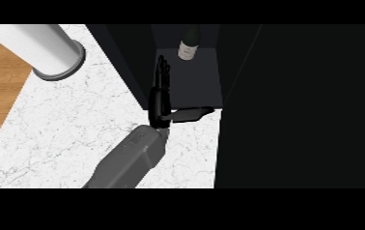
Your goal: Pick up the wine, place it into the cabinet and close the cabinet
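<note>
standing inside the open cabinet (187, 86), well back on its dark floor, the wine (189, 44) is upright. one hand (161, 93), which side i cannot tell, sits at the cabinet's left wall, fingers straight, thumb out to the right along the front edge, holding nothing. bare floor lies between hand and bottle. a white cylinder (50, 50) rests on the marble counter (78, 122), well to the left.
</note>
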Robot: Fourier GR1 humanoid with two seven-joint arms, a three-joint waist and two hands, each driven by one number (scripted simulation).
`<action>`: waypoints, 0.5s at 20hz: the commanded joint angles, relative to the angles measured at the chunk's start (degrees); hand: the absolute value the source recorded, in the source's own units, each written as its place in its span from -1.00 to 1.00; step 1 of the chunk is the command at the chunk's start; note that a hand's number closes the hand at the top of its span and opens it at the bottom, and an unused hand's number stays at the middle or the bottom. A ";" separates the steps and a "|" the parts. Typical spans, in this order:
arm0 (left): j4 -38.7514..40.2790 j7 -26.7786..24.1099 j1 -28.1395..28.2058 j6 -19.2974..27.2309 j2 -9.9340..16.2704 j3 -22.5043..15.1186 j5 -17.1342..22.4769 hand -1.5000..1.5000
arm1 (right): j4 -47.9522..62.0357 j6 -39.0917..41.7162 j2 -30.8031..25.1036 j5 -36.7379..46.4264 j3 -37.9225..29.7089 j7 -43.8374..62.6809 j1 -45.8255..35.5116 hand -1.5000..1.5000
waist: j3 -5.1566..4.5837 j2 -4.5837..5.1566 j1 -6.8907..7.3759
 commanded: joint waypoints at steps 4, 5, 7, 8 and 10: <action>-20.00 4.22 9.74 11.76 0.09 -8.16 -5.17 -1.00 | -4.91 -0.47 -0.93 -2.26 -2.63 1.53 0.87 -1.00 | 0.03 -0.02 1.46; -22.67 3.93 12.24 12.01 0.15 -8.80 -5.04 -1.00 | -8.80 -0.70 -1.99 -2.11 -1.83 4.98 2.10 -1.00 | 0.02 -0.12 1.39; -25.59 2.15 16.75 11.17 0.21 -10.46 -6.25 -1.00 | -8.91 -1.74 -1.27 -2.40 -1.69 5.03 1.23 -1.00 | 0.00 -0.02 1.31; -30.24 5.87 14.66 14.40 1.51 -10.96 -7.86 -1.00 | -6.50 0.35 -1.23 -2.00 -1.53 1.58 3.13 -1.00 | 0.04 0.00 1.32; -33.66 4.63 20.11 15.88 1.56 -13.23 -9.03 -1.00 | -6.68 2.27 -3.10 -7.59 -6.97 0.07 4.14 -1.00 | 0.07 -0.06 1.27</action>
